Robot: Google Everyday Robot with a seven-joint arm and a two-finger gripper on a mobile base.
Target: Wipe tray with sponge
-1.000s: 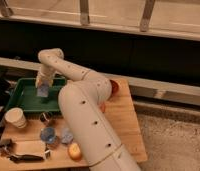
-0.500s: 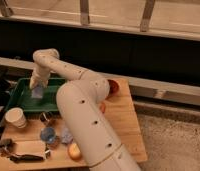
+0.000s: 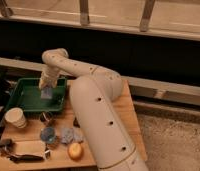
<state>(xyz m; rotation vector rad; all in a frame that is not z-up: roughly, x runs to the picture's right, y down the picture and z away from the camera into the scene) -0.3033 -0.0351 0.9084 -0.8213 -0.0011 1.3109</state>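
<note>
A green tray [image 3: 24,98] sits on the left part of the wooden table. My white arm reaches over it from the right. My gripper [image 3: 45,89] points down into the right half of the tray and is shut on a small pale blue sponge [image 3: 45,94]. The sponge hangs above the tray floor. The gripper hides the upper part of the sponge.
A paper cup [image 3: 15,118] stands in front of the tray at the left, next to a small can [image 3: 46,118]. A blue cup [image 3: 48,134], a grey object [image 3: 68,134], an orange [image 3: 74,150] and a flat packet [image 3: 28,149] lie nearer the front edge.
The gripper with the sponge moved left above the tray floor, then back right to the tray's right side. Nothing else on the table moved.
</note>
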